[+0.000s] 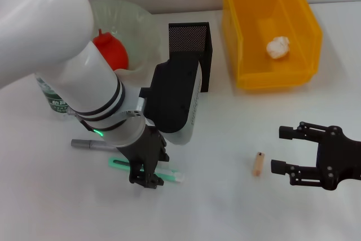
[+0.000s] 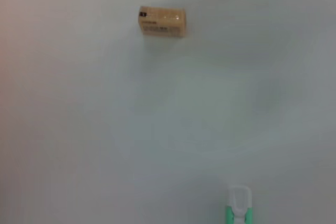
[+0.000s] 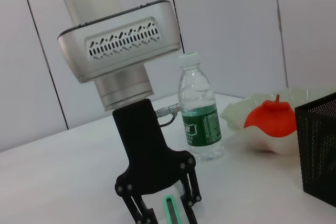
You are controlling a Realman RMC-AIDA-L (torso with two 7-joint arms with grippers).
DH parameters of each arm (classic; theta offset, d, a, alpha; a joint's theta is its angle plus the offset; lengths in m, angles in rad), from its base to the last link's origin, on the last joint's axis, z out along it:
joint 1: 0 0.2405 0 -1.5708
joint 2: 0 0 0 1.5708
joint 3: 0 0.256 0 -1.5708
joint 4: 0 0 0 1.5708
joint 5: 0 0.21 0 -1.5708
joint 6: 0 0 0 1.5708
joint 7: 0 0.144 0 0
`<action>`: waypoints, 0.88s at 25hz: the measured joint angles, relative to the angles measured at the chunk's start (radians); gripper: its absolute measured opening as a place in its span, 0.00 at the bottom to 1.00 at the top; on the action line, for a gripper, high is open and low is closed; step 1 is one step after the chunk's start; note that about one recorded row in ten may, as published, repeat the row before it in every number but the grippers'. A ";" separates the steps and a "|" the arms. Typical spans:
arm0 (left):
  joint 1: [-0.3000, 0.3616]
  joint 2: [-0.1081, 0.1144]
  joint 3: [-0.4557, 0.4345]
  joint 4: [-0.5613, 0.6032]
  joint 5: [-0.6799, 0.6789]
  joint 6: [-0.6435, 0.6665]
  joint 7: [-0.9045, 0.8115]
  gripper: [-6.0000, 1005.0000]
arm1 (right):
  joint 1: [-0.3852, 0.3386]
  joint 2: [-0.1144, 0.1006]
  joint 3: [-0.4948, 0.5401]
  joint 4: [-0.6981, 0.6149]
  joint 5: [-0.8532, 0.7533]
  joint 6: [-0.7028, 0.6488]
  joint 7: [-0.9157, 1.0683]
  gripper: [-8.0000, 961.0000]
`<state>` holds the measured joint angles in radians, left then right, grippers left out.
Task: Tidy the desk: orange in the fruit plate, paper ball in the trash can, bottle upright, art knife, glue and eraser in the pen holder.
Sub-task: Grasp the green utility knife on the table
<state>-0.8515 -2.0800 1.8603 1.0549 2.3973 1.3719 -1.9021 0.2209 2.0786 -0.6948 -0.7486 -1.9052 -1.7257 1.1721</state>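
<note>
A white table carries everything. Along its far edge stand the fruit plate, pen holder and trash can. The bottle stands upright near the left edge. Toward the near edge lie a grey stick, the art knife and an eraser.

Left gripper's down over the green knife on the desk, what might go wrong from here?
1. The left gripper straddles the art knife, which lies flat on the table; a slim flat thing may slip or skid as the fingers close.
2. The grey stick lies close behind; the arm might nudge it.
3. The pen holder opening is narrow, so a tilted knife could catch the rim.
</note>
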 joint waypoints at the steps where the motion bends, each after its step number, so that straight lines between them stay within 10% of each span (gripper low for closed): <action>1: 0.000 0.000 0.002 -0.001 0.001 -0.002 0.000 0.48 | 0.000 0.000 0.000 0.000 0.000 0.000 0.000 0.82; 22: -0.023 0.000 0.008 -0.054 -0.003 -0.016 0.015 0.45 | 0.003 0.000 -0.003 0.000 0.000 0.000 0.002 0.82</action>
<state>-0.8748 -2.0801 1.8684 1.0005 2.3945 1.3556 -1.8867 0.2240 2.0785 -0.6980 -0.7486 -1.9052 -1.7257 1.1738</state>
